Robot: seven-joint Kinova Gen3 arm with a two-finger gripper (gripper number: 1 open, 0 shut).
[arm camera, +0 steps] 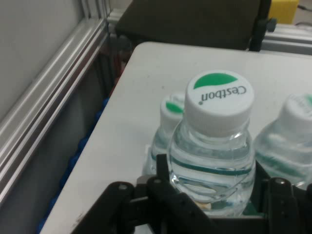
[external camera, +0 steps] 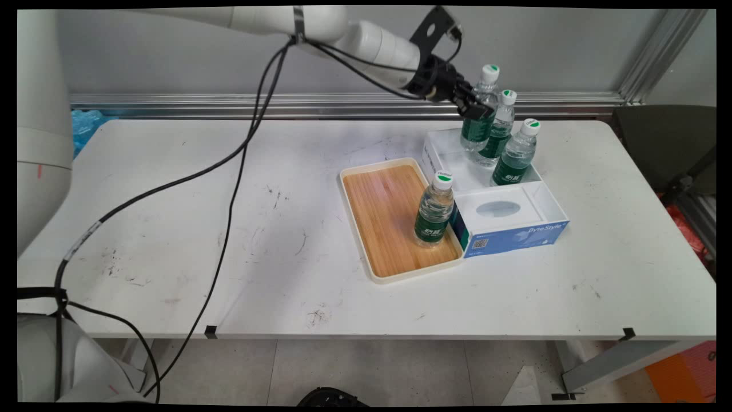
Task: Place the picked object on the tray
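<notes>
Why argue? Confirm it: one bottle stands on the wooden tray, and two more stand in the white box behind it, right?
Right on the count. The main view shows two bottles standing in the white box, with a third held above it. One bottle does stand on the wooden tray.

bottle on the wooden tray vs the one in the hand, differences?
The tray bottle stands alone on the wooden tray, untouched; the gripped bottle is held above the white box beside two other bottles, with the hand around its body. The tray bottle is nearer the camera, the gripped one toward the wall. Both are upright, clear, green-labelled, white-capped.
</notes>
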